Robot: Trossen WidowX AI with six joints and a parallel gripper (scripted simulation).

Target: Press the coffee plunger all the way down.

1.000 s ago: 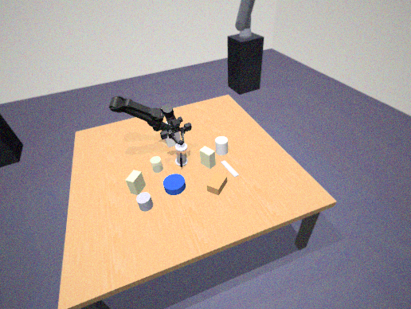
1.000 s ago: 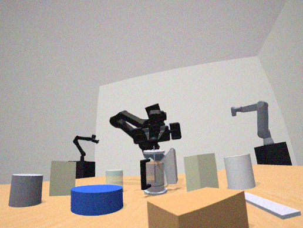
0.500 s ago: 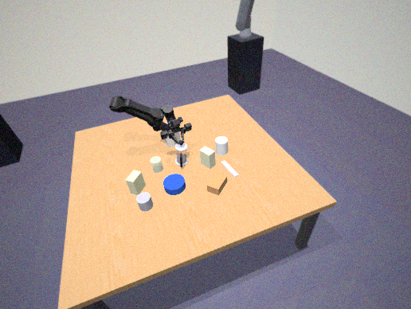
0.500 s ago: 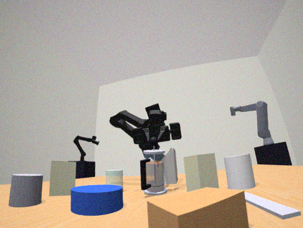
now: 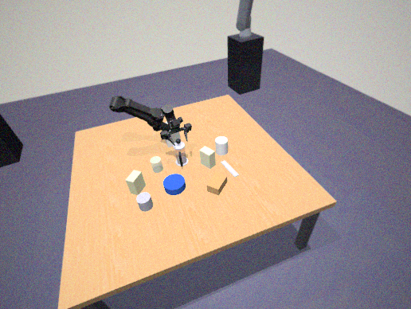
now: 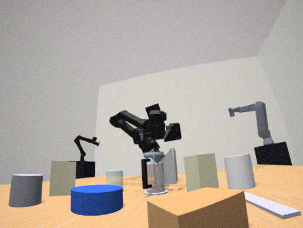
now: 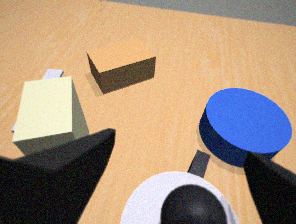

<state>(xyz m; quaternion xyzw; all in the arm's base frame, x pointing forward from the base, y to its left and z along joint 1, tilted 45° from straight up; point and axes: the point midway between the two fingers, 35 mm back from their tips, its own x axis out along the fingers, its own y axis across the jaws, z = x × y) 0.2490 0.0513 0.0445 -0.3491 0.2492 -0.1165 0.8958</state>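
Your fingers stand spread wide, gripping nothing; the gripper (image 7: 185, 175) hangs directly above the coffee press (image 6: 155, 173). The black plunger knob (image 7: 192, 205) sits between them, touching neither, low against the white lid (image 7: 150, 200). Press upright on the bench (image 5: 119, 239), mid-cluster. Just beside it: blue disc (image 7: 245, 125), cream block (image 7: 47, 107). Tan wedge (image 7: 122, 65) farther out.

In the wrist view the bottom edge cuts off the plunger knob (image 7: 192, 206) and the white lid (image 7: 150, 200), and both pincer fingers run out of frame. The pale block (image 7: 42, 107) hides most of the flat white strip (image 7: 52, 74).
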